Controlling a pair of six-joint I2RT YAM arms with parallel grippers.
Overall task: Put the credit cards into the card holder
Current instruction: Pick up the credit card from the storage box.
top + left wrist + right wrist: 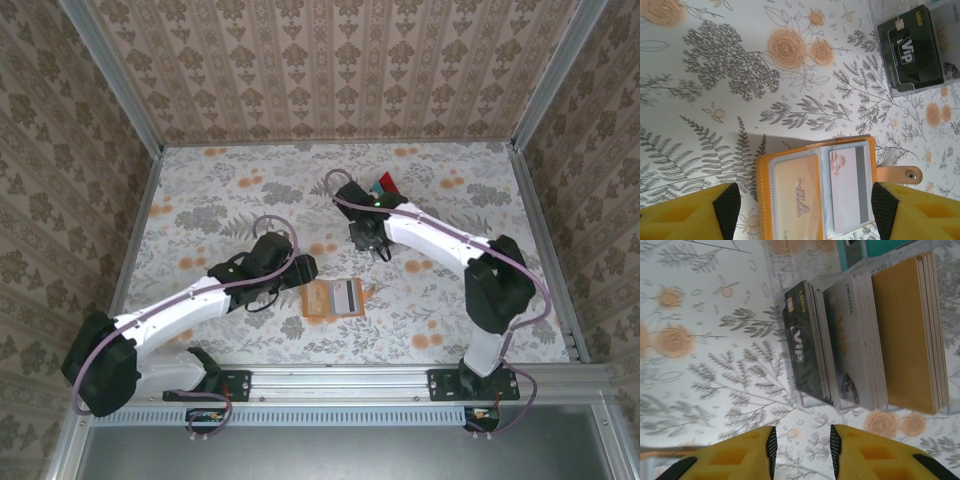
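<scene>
Left wrist view: my left tool (807, 220) gapes wide and empty, hovering over the open card holder (763, 200) on the desk (715, 125) (two pockets filled). Right tool (802, 452), barely parted, holds nothing; credit cards (860, 340) stand stacked in a clear tray (810, 402) at its 1 o'clock.

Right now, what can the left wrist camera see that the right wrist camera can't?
Left wrist: the open orange card holder, with a beige card and a white striped card in its slots. Right wrist: stacks of grey cards and gold cards, plus a teal card. Both: the black VIP cards and the flowery tablecloth.
</scene>
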